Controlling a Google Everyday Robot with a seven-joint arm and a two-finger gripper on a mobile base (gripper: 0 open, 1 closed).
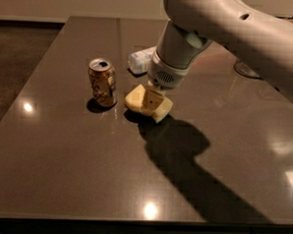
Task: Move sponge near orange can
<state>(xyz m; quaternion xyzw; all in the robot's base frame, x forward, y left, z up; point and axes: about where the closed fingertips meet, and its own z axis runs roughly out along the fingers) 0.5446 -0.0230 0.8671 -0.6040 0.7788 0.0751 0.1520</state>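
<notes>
Yellow sponge [137, 100], under the opening pincer [152, 96], is just beside the can [102, 82], not touching. A push toward the can could topple it; it looks light and open-topped.
</notes>
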